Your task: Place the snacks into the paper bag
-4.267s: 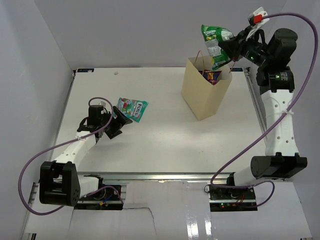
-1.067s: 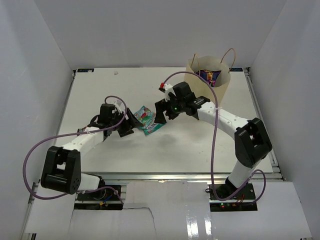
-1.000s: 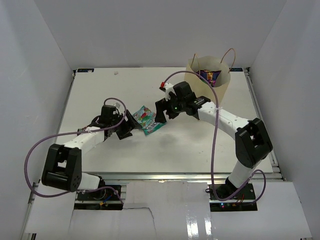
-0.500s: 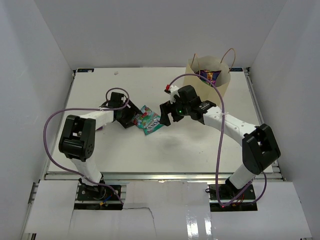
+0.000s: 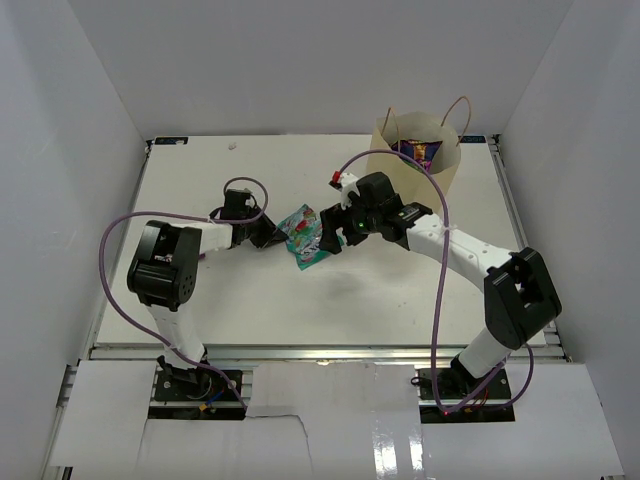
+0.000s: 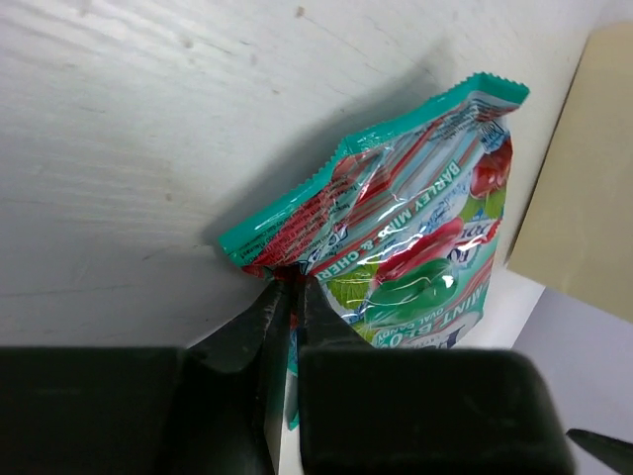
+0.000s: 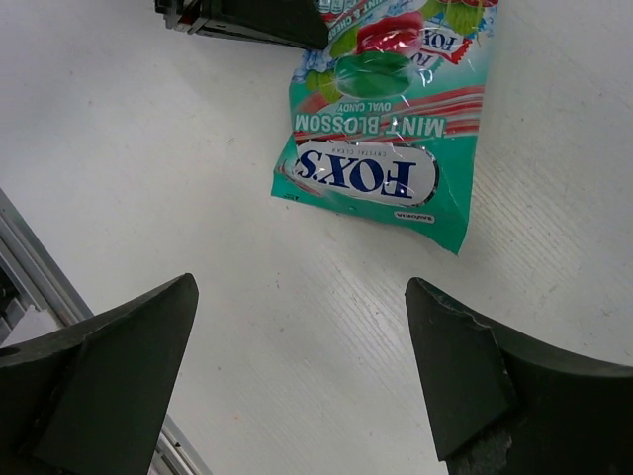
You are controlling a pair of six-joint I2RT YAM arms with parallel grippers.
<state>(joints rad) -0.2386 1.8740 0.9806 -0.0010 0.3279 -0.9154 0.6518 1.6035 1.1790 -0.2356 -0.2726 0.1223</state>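
A teal Fox's mint pouch (image 5: 305,231) lies mid-table between both arms. My left gripper (image 5: 279,236) is shut on the pouch's left edge; in the left wrist view its jaws pinch the crimped corner (image 6: 287,282) of the pouch (image 6: 420,247). My right gripper (image 5: 326,237) hovers over the pouch's right side, open wide with nothing between its fingers (image 7: 119,346); the pouch (image 7: 381,168) lies just beyond its tips (image 7: 299,287). The beige paper bag (image 5: 448,172) stands upright at the back right, with a purple packet (image 5: 418,150) showing inside.
The white table (image 5: 200,160) is walled by white panels on three sides. The right arm's forearm stretches across in front of the paper bag. The bag's beige side (image 6: 584,178) shows at the right of the left wrist view.
My left gripper has closed on the pouch's edge, and its arm has swung in toward the table's middle. The pouch has shifted slightly right and up. The right gripper has opened and moved down and in toward the table's middle.
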